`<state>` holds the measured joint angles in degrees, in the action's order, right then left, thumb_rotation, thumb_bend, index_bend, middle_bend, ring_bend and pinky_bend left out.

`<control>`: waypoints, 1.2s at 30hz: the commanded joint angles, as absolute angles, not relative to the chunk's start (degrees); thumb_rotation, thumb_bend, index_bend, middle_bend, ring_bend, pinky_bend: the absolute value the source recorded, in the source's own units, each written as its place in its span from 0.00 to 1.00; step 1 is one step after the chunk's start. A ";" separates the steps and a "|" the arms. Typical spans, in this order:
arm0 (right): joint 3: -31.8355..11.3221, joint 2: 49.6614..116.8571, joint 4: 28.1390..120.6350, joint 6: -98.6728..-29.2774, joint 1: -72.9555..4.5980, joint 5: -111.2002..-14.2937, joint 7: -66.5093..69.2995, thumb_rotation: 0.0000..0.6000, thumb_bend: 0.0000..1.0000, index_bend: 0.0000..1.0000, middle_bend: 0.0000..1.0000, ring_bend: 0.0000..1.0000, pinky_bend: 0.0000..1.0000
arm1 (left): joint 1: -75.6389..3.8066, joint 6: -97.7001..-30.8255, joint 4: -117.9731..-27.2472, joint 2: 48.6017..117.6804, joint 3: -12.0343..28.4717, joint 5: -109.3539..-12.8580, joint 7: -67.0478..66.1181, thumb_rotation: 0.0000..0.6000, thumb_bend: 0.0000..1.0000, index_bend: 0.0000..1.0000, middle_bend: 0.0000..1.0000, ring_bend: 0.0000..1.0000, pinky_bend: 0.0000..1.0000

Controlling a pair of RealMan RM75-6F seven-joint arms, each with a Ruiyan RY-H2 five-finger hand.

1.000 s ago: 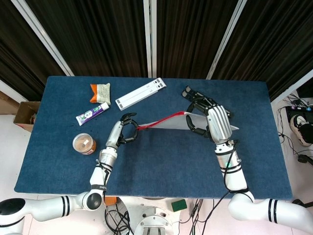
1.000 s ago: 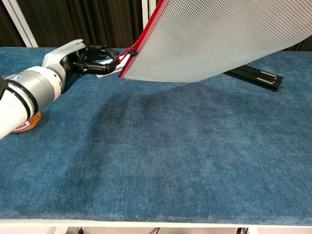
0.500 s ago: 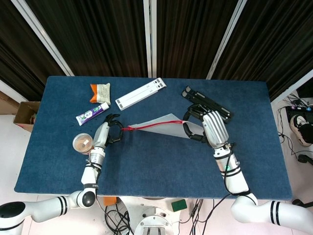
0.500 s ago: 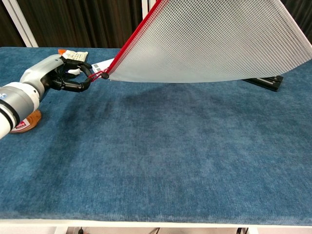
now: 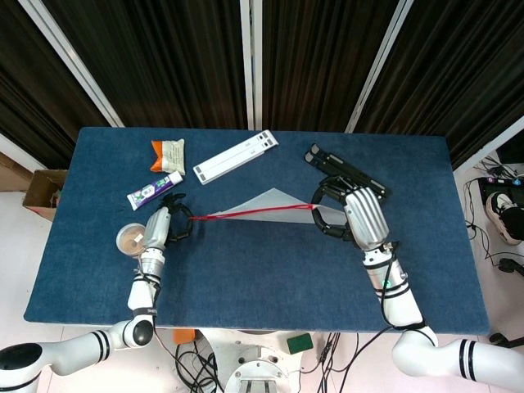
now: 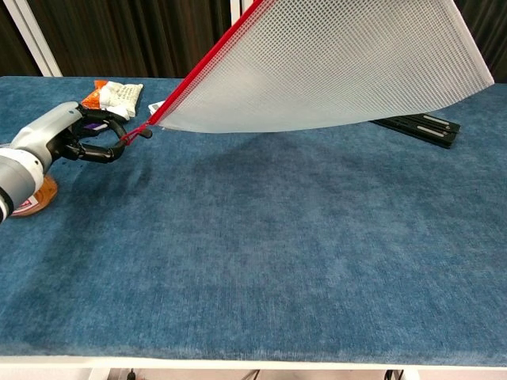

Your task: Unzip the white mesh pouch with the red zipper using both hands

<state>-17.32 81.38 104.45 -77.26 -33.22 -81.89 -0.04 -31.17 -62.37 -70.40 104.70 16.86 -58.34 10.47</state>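
Observation:
The white mesh pouch (image 5: 270, 201) hangs above the table, its red zipper (image 5: 254, 213) stretched between my two hands. In the chest view the pouch (image 6: 341, 63) fills the upper frame, with the red zipper (image 6: 207, 62) running down its left edge. My left hand (image 5: 159, 228) pinches the zipper pull (image 6: 146, 133) at the left end, low over the cloth; it also shows in the chest view (image 6: 73, 142). My right hand (image 5: 354, 214) grips the pouch's right end, fingers curled around it. The chest view does not show the right hand.
On the blue table (image 5: 262, 278), a round jar (image 5: 129, 238) stands just left of my left hand. A toothpaste tube (image 5: 154, 191), a snack packet (image 5: 167, 153) and a white bar (image 5: 235, 157) lie at the back left. A black folded stand (image 5: 344, 168) lies behind my right hand.
My left hand has moved left toward the jar, drawing the zipper pull along. The red zipper line now stretches longer. My right hand kept its hold and shifted only slightly.

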 commanded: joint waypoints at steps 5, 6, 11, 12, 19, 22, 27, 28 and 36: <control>-13.79 81.08 103.98 -75.55 -33.01 -84.64 -1.78 1.00 0.54 0.80 0.56 0.34 0.42 | -30.08 -63.26 -73.38 102.32 16.03 -62.02 11.49 1.00 0.47 0.41 0.13 0.00 0.09; -13.06 81.01 103.74 -75.25 -32.91 -85.16 -2.06 1.00 0.54 0.79 0.55 0.34 0.41 | -29.84 -63.67 -74.29 101.77 15.85 -62.64 11.44 1.00 0.45 0.35 0.12 0.00 0.09; -8.40 79.95 102.83 -71.88 -32.38 -86.73 -3.49 1.00 0.53 0.63 0.45 0.29 0.32 | -28.81 -68.16 -78.17 99.19 13.96 -68.01 7.82 1.00 0.34 0.27 0.11 0.00 0.09; -7.49 79.47 103.07 -70.63 -32.39 -86.49 -3.86 1.00 0.52 0.56 0.40 0.25 0.29 | -28.69 -69.11 -78.65 98.86 13.75 -68.93 6.96 1.00 0.33 0.26 0.11 0.00 0.09; -1.28 72.65 107.15 -59.55 -32.85 -81.04 -10.12 1.00 0.32 0.04 0.14 0.01 0.04 | -27.02 -76.66 -83.82 93.70 14.21 -74.68 2.50 1.00 0.30 0.26 0.11 0.00 0.09; 0.66 68.40 108.65 -55.51 -32.97 -76.95 -12.24 1.00 0.26 0.00 0.09 0.00 0.00 | -25.35 -78.44 -87.04 89.49 13.99 -75.54 1.37 1.00 0.28 0.26 0.11 0.00 0.09; 1.34 63.86 108.72 -54.72 -31.61 -73.89 -9.56 1.00 0.17 0.00 0.04 0.00 0.00 | -21.59 -79.61 -91.59 81.74 12.49 -74.91 0.39 1.00 0.26 0.26 0.11 0.00 0.09; 1.34 63.46 108.35 -55.65 -30.82 -75.01 -7.30 1.00 0.17 0.00 0.05 0.00 0.00 | -20.87 -79.61 -92.30 80.29 12.10 -74.58 0.24 1.00 0.26 0.26 0.11 0.00 0.09; 2.58 60.13 100.56 -65.17 -25.47 -90.29 17.00 1.00 0.18 0.00 0.18 0.02 0.09 | -15.52 -79.18 -96.07 69.16 8.59 -73.15 0.39 1.00 0.24 0.26 0.11 0.00 0.09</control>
<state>1.72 61.96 105.24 -59.46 -28.64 -82.93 8.25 -17.09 -79.13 -94.85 71.17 9.75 -73.70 0.48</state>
